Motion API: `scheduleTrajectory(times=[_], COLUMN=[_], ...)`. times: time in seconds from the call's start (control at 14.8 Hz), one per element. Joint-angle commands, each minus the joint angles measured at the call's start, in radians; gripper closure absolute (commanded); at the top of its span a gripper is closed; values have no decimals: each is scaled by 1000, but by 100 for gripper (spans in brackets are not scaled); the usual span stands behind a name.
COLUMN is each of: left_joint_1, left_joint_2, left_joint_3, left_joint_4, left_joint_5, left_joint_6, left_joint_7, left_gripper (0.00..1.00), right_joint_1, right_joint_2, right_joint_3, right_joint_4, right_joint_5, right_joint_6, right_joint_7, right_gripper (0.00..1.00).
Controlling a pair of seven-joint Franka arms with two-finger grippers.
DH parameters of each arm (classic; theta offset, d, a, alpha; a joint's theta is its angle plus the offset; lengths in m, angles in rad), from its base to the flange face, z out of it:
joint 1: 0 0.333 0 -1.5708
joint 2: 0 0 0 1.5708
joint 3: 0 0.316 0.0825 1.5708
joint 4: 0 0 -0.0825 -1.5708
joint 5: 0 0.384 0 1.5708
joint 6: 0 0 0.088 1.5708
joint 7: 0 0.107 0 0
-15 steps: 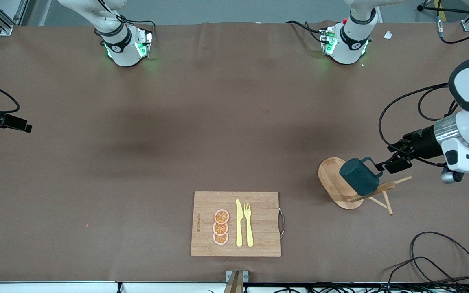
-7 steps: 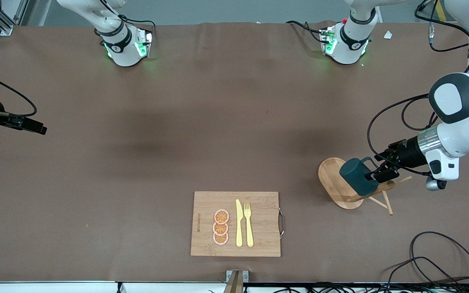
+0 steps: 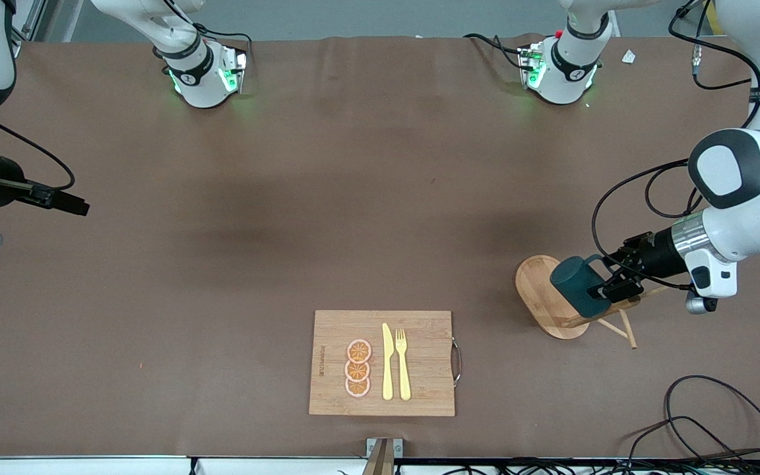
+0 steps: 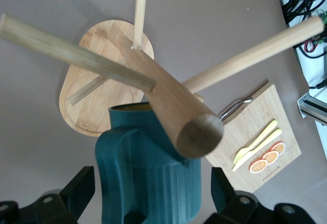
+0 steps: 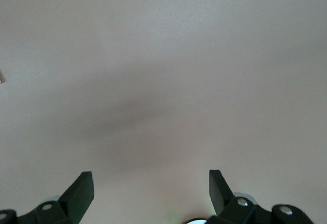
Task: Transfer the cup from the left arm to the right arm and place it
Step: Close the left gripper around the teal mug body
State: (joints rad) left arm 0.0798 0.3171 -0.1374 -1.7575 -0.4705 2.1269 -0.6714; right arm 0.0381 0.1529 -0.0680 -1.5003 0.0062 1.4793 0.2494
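The cup, a dark teal-green mug with ribbed sides, hangs tilted on a peg of a wooden mug tree whose oval base rests on the brown counter toward the left arm's end. In the left wrist view the cup sits beneath the tree's thick central post, with its angular handle turned toward the camera and a sliver of yellowish inside showing at its rim.

The left end effector is level with the cup at the mug tree, with its fingers spread wide. In the left wrist view, the two black fingertips stand on either side of the cup body with clear gaps, so the left end effector brackets the cup without gripping it.

The right end effector hangs over bare counter at the right arm's end, well apart from the cup. Its fingers are open with nothing between them, and only counter surface is below the right end effector.

Nearer the front camera, around the middle of the counter, lies a bamboo cutting board with a metal handle on the edge facing the left arm's end. On it lie three orange slices in a column, a yellow knife beside them and a yellow fork just beside the knife. Black cables coil on the counter near the front camera at the left arm's end.
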Motion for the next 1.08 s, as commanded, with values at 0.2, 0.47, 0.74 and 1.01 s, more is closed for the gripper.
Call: scheduleTrajectory(times=[0.2,0.47,0.74,1.01], left_joint_1=[-12,-23,-26,-28], left_joint_2=[25,36,36,36], left_joint_3=[-8,-10,-16,-16], left_joint_4=[-8,-25,-34,-31], left_joint_5=[-17,-17,-17,-17], left_joint_6=[64,106,120,120], left_joint_7=[4,4,4,4], left_gripper=[0,0,7,35], right_joint_1=[8,5,9,9], right_joint_2=[-18,-18,-18,-18], right_joint_3=[-1,-1,-1,-1], right_joint_4=[0,0,0,0], right_joint_5=[8,8,8,8], right_joint_6=[-10,-11,-11,-8], right_joint_7=[19,19,19,19], right_gripper=[0,0,0,0])
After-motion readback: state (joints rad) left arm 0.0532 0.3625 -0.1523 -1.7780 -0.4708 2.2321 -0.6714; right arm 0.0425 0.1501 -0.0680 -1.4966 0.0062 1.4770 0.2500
